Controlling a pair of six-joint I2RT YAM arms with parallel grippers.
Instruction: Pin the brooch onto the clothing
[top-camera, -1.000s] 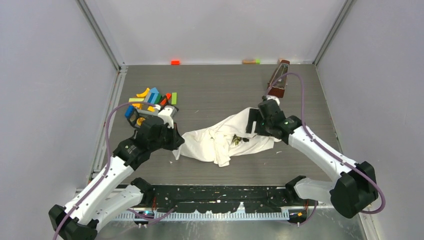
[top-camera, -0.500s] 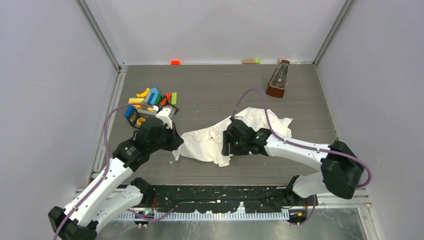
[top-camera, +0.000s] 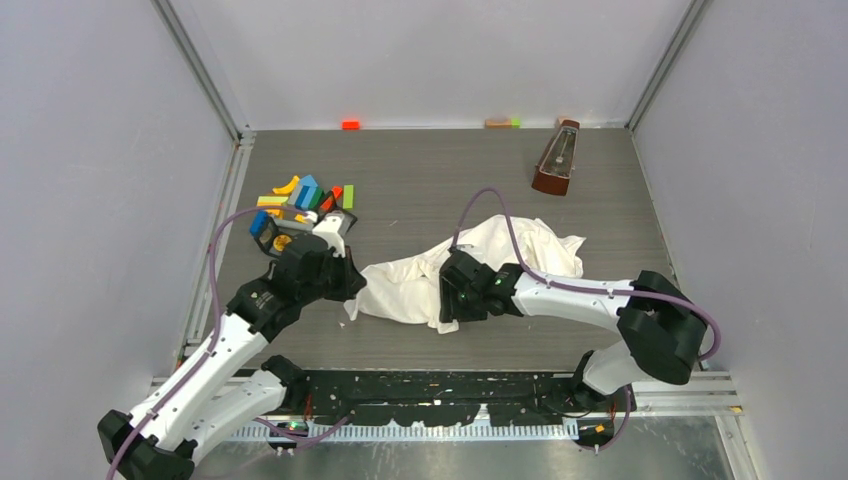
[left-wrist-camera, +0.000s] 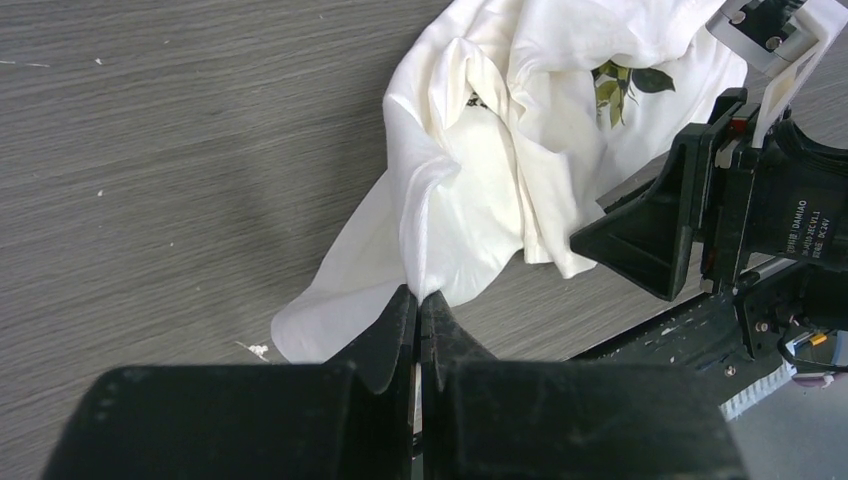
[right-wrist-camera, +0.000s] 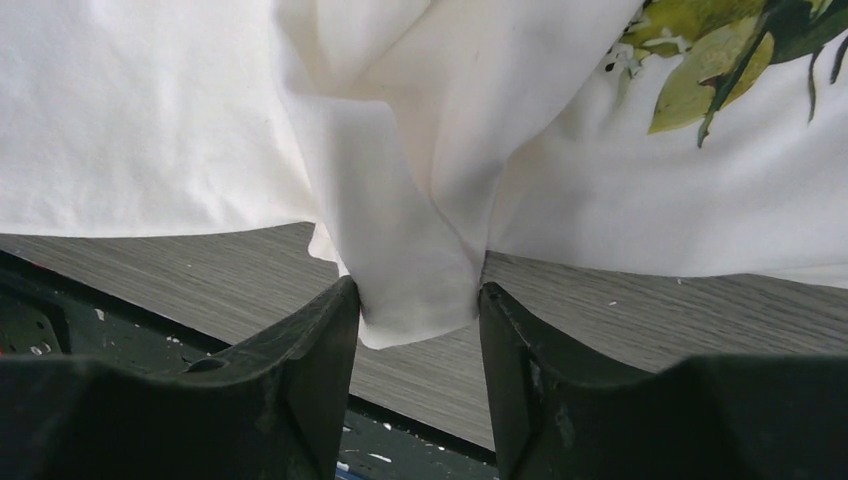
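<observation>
The clothing (top-camera: 520, 245) is a crumpled white T-shirt lying mid-table, with green leaf print showing (left-wrist-camera: 620, 85). My left gripper (top-camera: 352, 290) is shut on the shirt's left edge; in the left wrist view a white fold runs into the closed fingertips (left-wrist-camera: 420, 295). My right gripper (top-camera: 447, 305) sits low at the shirt's near middle. In the right wrist view its jaws (right-wrist-camera: 418, 290) stand apart with a hanging flap of the clothing (right-wrist-camera: 410, 250) between them, brushing both fingertips. The brooch is out of view.
A pile of coloured blocks (top-camera: 305, 195) lies behind the left gripper. A brown metronome (top-camera: 555, 160) stands at the back right. Small blocks (top-camera: 350, 124) sit by the back wall. The black mounting rail (top-camera: 440, 400) runs along the near edge.
The right arm swung left from the shirt's right end to its near middle and lowered, its jaws narrowing around a cloth flap. The shirt's right part spread out. The left arm stayed put.
</observation>
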